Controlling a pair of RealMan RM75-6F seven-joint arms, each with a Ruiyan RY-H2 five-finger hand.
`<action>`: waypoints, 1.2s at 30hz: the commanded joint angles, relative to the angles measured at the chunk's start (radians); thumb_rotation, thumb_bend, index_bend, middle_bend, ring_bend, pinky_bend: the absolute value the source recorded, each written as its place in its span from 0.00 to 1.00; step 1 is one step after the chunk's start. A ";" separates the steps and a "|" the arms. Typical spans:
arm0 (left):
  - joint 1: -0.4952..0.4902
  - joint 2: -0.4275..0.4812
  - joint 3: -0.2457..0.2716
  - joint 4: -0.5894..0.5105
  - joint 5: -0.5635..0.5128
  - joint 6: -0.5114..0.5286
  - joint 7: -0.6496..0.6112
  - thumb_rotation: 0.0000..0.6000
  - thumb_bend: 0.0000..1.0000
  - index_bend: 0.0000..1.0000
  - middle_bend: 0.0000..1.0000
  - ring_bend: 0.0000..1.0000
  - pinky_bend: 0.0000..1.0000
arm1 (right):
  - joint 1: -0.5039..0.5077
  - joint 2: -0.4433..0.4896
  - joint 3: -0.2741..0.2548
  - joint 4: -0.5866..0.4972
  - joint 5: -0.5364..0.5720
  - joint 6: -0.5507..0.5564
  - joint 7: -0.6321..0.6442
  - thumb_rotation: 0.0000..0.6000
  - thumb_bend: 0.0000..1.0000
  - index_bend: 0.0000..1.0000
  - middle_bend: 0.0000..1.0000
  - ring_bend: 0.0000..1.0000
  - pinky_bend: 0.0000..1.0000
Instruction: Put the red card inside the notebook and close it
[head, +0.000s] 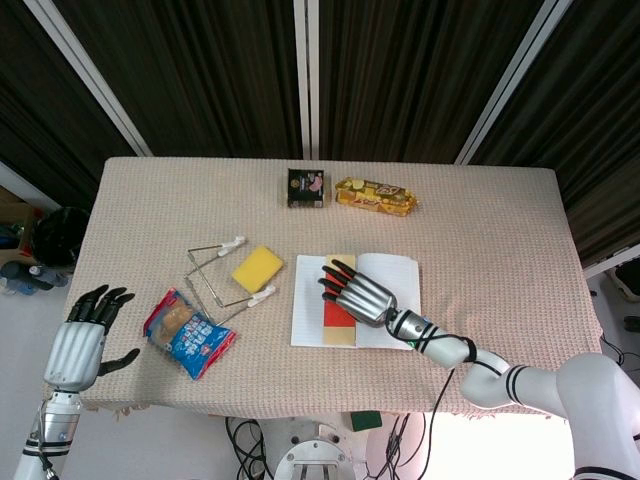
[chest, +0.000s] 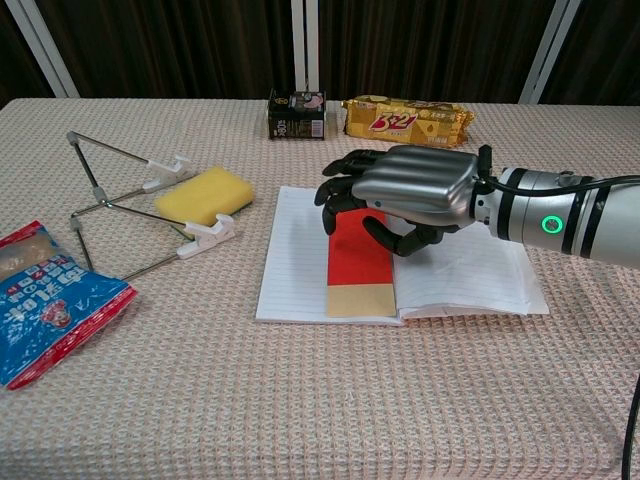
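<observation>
Red card (chest: 357, 264), tan at its near end, lies flat on the open notebook (chest: 470, 272) beside the spine, long axis running from the robot toward the table's far edge. Placement looks done; closing remains. Right hand (chest: 405, 196) touches it, fingers curled, holding nothing. Left hand (head: 85, 340) hangs spread, off-table.

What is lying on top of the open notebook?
A red card with a tan end lies along the middle of the notebook. The right hand rests on the card's far end, hiding that part and some of the page beneath.
</observation>
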 joint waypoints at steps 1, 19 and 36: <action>-0.003 0.001 -0.002 -0.002 -0.002 -0.004 0.001 1.00 0.06 0.21 0.16 0.09 0.15 | -0.006 0.005 -0.001 0.000 0.000 0.002 0.006 1.00 0.80 0.30 0.11 0.00 0.00; -0.026 -0.015 -0.005 0.013 0.003 -0.025 -0.010 1.00 0.06 0.21 0.16 0.09 0.15 | -0.237 0.269 0.029 -0.215 0.268 0.085 0.007 1.00 0.76 0.07 0.21 0.03 0.02; -0.017 -0.018 0.004 0.027 0.007 -0.005 -0.026 1.00 0.06 0.21 0.16 0.09 0.15 | -0.305 0.204 0.013 -0.153 0.280 0.001 0.174 1.00 0.78 0.03 0.25 0.01 0.00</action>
